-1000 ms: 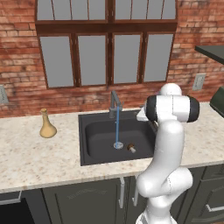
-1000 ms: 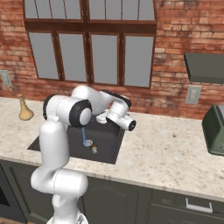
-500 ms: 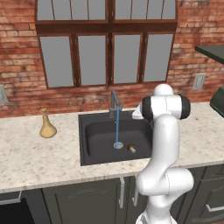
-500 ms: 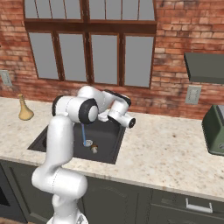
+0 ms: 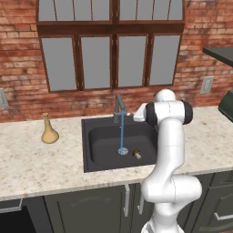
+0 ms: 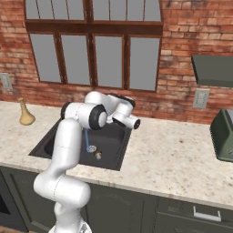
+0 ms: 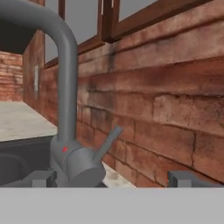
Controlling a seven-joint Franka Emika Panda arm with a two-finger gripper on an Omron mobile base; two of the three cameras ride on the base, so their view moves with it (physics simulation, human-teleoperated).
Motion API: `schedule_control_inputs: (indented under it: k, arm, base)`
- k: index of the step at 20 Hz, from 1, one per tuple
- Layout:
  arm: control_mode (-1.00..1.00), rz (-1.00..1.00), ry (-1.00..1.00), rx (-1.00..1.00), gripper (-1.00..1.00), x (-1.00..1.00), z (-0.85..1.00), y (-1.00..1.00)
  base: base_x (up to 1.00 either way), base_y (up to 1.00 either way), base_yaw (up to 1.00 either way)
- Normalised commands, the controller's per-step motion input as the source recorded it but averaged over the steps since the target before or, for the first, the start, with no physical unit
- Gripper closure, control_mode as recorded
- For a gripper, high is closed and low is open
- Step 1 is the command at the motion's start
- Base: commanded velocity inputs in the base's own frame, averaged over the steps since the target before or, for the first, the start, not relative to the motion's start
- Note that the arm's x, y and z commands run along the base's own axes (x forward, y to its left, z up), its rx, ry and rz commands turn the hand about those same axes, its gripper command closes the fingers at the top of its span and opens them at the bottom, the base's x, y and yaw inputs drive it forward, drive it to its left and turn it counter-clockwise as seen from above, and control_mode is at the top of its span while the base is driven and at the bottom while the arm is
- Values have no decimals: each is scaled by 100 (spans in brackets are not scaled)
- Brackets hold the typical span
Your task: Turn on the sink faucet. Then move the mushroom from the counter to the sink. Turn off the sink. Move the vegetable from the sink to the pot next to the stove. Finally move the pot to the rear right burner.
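The grey faucet [image 5: 119, 107] stands behind the dark sink [image 5: 93, 161], and a blue stream of water [image 5: 121, 134] falls from its spout into the basin. The mushroom [image 5: 136, 154] lies on the sink floor right of the stream, also seen as the mushroom [image 6: 97, 155]. My gripper [image 7: 111, 179] is open, its fingertips [image 7: 41, 178] wide apart, just in front of the faucet base [image 7: 76, 164] and its slanted lever [image 7: 107, 142]. From the left base view my gripper [image 5: 136, 113] hangs level, right of the faucet. The pot and the burner are out of view.
A tan vase [image 5: 49, 131] stands on the counter left of the sink. A dark toaster [image 6: 224, 135] sits at the far right under a wall shelf [image 6: 214, 69]. The brick wall [image 7: 175, 100] rises close behind the faucet.
The arm has swung left and brought the hand closer to the faucet. Water keeps running and the mushroom has stayed in the sink.
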Motion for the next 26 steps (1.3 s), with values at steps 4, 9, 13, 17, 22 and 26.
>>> schedule_control_inputs:
  k: [4, 9, 13, 17, 22, 26]
  arm:
    - [-100, 6, 0, 0, -100, 30, -2, 5]
    - [-100, 7, 0, 0, -100, 19, -2, 7]
    - [-100, 9, 0, 0, -100, 18, -4, 15]
    - [-100, 11, 0, 0, -100, 21, -5, 17]
    - [-100, 10, 0, 0, -100, 21, -6, 18]
    - [-100, 10, 0, 0, -100, 7, -2, 26]
  base:
    - [0, 0, 0]
    - [0, 0, 0]
    - [0, 0, 0]
    - [0, 0, 0]
    - [0, 0, 0]
    - [0, 0, 0]
